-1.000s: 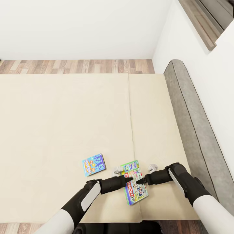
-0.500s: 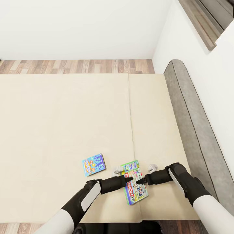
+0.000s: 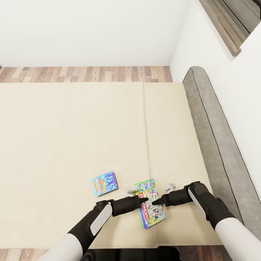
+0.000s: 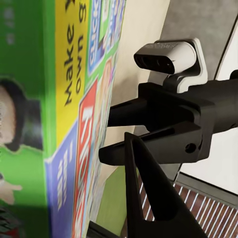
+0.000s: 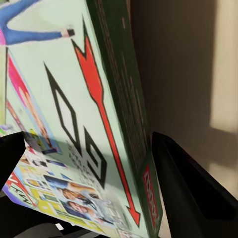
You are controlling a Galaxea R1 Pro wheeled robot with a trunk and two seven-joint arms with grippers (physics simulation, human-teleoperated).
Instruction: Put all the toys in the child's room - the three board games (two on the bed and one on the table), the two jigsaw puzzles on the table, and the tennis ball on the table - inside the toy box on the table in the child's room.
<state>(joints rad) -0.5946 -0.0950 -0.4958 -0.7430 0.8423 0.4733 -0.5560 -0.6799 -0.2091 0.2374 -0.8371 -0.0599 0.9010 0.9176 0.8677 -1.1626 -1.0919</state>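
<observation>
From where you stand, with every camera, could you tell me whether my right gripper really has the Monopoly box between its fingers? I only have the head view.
Observer: Yes. In the right wrist view the green edge of the Monopoly box runs between the two fingers of the right gripper, one finger on each side.
Operator: Thank you. Are they pressing on it?
Observer: I cannot tell. The finger away from the printed face sits right at that green edge.
Operator: And the left gripper?
Observer: The left wrist view shows one of its fingers beside the box's printed face, pointing toward the right gripper opposite.
</observation>
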